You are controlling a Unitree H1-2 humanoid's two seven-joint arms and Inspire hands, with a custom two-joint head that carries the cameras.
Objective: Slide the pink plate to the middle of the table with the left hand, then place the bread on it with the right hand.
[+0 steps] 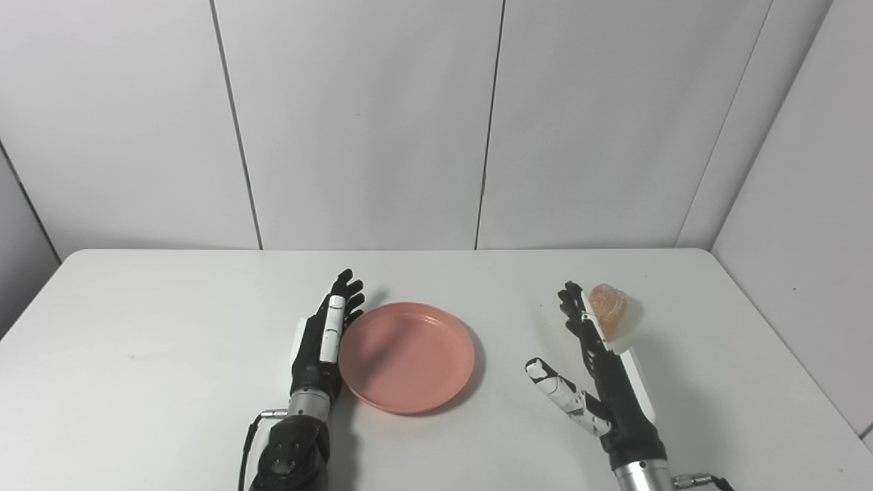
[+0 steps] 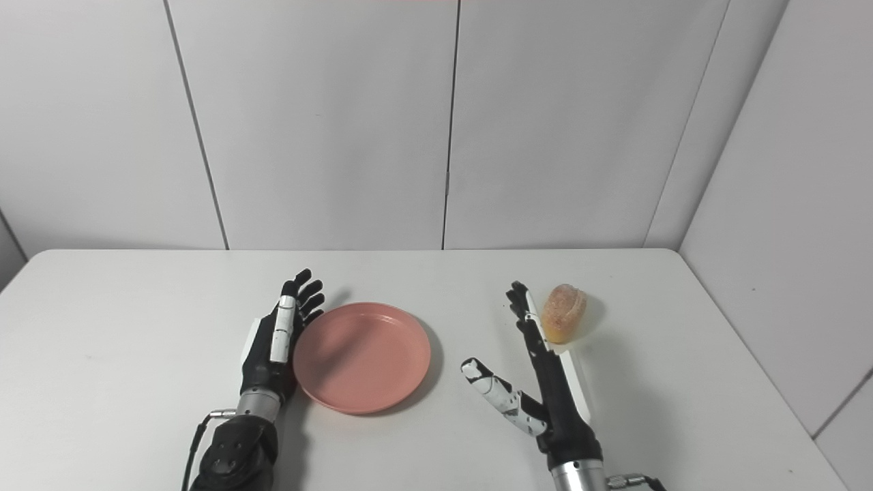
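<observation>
A round pink plate [image 1: 407, 356] lies flat on the white table [image 1: 170, 341], near its middle. My left hand [image 1: 326, 334] is open, fingers straight, its edge resting against the plate's left rim. A small brown bread roll [image 1: 608, 309] sits on the table at the right. My right hand [image 1: 595, 368] is open and empty, thumb spread to the left, with its fingertips just left of the bread. In the right eye view the bread [image 2: 563, 312] stands just right of the right hand [image 2: 542, 368], and I cannot tell if they touch.
White wall panels stand behind the table and along its right side. The table's right edge [image 1: 784, 341] runs well away from the bread.
</observation>
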